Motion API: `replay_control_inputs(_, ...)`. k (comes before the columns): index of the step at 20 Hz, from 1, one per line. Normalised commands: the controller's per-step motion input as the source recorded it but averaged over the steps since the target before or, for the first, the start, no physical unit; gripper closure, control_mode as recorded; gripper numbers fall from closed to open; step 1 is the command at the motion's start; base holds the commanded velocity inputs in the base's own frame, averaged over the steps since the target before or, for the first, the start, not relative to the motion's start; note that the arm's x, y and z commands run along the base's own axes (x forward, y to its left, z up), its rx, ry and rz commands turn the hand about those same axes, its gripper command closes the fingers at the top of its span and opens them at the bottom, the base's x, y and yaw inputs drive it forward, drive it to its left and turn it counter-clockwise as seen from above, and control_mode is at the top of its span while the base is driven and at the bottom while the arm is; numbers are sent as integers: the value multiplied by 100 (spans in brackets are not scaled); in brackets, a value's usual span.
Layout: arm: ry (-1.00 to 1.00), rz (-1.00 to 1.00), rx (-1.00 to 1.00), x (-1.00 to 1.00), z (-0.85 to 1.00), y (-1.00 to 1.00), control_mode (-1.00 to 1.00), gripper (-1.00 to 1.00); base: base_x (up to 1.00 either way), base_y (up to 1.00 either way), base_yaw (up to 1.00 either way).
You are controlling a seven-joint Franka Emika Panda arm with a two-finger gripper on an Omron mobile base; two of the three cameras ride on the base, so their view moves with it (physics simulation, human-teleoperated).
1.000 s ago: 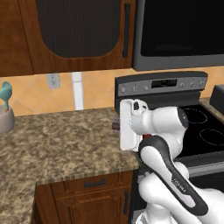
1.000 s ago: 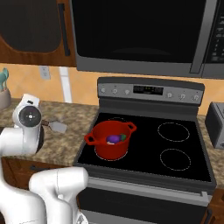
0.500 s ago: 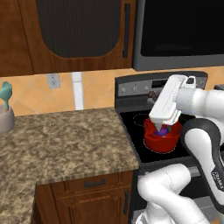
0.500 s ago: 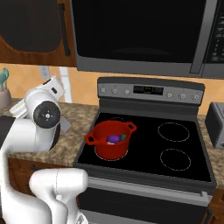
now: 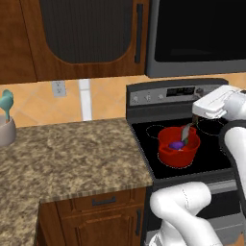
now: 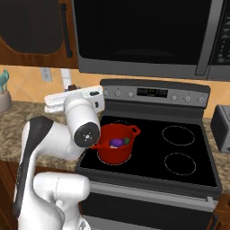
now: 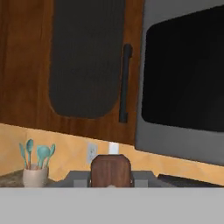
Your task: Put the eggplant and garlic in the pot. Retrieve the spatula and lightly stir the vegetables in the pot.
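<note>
The red pot [image 5: 166,154] [image 6: 108,154] stands on the stove's front left burner. Inside it lies the purple eggplant [image 5: 176,144] [image 6: 117,142], with the pale garlic [image 6: 111,145] touching it. My gripper [image 5: 195,118] hovers high in front of the pot, shut on the spatula. The spatula's grey blade [image 5: 186,131] hangs tilted down outside the pot. In the hand view the brown wooden handle [image 7: 110,170] sits end-on between the fingers. My wrist hides only part of the gripper in the right base view.
A beige holder with teal utensils [image 5: 6,126] [image 7: 35,169] stands on the granite counter [image 5: 72,153] far left. A microwave [image 6: 143,36] hangs over the stove [image 6: 179,152], and a dark-panelled cabinet [image 5: 86,33] is up left. A toaster [image 6: 222,128] sits right.
The arm has swung right from over the counter to the pot, carrying the spatula. The blade is still outside the pot's rim.
</note>
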Motion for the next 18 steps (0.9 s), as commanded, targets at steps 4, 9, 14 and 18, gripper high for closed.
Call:
replay_control_inputs(4,0,-17,36,89,-14,-47,-100,100,0,0,0)
replay_control_inputs(9,0,-14,23,80,-30,-35,-100,100,0,0,0)
replay_control_inputs(14,0,-16,4,27,-51,-60,-100,100,0,0,0)
replay_control_inputs(18,5,-16,0,0,-23,-50,-100,100,0,0,0)
